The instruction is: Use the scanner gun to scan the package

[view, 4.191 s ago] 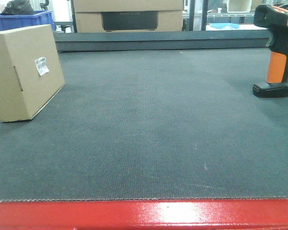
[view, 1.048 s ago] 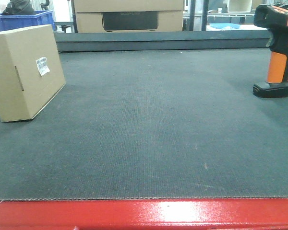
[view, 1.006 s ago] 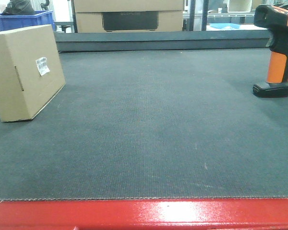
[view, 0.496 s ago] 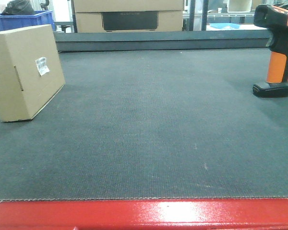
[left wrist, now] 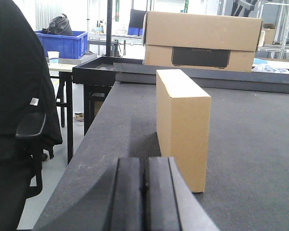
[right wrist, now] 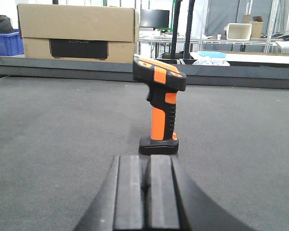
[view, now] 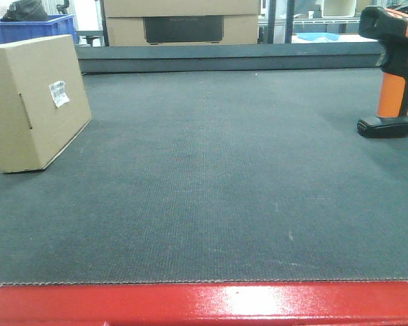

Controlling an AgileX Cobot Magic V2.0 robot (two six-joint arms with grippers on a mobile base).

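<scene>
Left gripper: fingers pressed together, nothing between them, low over the dark mat. Straight ahead and near stands the package, upright on a narrow side, one thin end facing the wrist camera. To its left a strip of bare mat runs along the table's left edge; past that edge the floor drops away, with a black-draped chair close by.

Right gripper: fingers likewise shut flat against each other, holding nothing. Directly in front, a short way off, the scanner gun stands upright on its black base, orange handle vertical, head pointing to the camera's left. Bare mat on both sides of it.

Front view: package at far left of the mat, leaning slightly, white barcode label on the broad face turned toward centre. Scanner gun at far right, near the frame edge. The two are well apart, with a wide unbroken stretch of mat between them. Near edge of the mat ends at a red rim. Far edge is bounded by a low dark raised border; behind it sits a larger carton with dark panel and a blue bin at upper left.

Against the earlier front frames: package and scanner sit in the same spots, only a slight shift of framing; neither arm has come into the front view.
</scene>
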